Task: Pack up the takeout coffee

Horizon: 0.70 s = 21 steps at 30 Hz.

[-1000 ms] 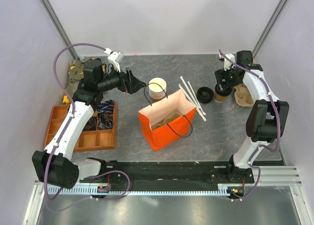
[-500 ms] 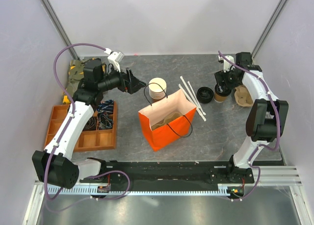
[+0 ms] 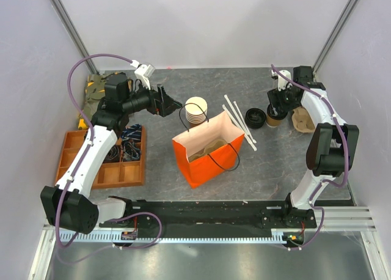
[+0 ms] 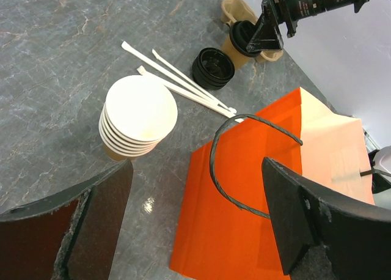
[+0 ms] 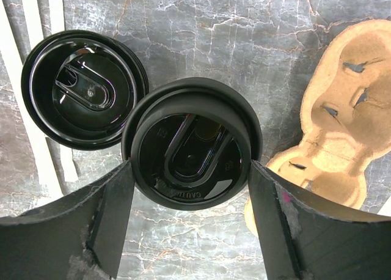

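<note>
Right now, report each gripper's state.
Left gripper: open, holding nothing.
Right gripper: jaws straddle the takeout coffee; whether it grips cannot be told.

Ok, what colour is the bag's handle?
Black; the handle shows best in the left wrist view.

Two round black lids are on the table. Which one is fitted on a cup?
The lid between the right gripper's fingers, capping the tan cup. The other lid lies loose beside the white sticks.
</note>
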Motion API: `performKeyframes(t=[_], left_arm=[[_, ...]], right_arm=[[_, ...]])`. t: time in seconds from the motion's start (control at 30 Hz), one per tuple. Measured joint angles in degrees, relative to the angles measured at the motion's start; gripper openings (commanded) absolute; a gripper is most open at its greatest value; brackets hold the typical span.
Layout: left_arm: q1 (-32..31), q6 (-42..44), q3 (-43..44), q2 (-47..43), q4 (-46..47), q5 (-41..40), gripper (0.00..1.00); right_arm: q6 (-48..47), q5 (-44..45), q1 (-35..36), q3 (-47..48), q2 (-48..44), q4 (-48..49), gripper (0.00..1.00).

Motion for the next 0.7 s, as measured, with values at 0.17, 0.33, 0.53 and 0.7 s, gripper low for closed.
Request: performKeyframes(t=[0.17,0.33,0.53,0.7], left_arm=[[0.0,0.02,0.0,0.0,-0.04,0.0,0.89],[0.0,0.09,0.0,-0.04,-0.33,0.22,0.89],[0.0,1.46,0.0,-0.52,-1.6,1.2,0.87],[0.0,4.39,0.0,-2.27,-3.72,2.78,0.87]], right_arm=[[0.02,0.0,0.0,-0.2,-0.09,0.48,0.66],[0.02,0.0,0.0,-0.48,-0.44,0.5,0.61],[0.02,0.0,0.0,-0.42,-1.05,-0.5,0.56],[0.13,-0.63,-0.02,2.58,-1.75,-3.85,0.56]])
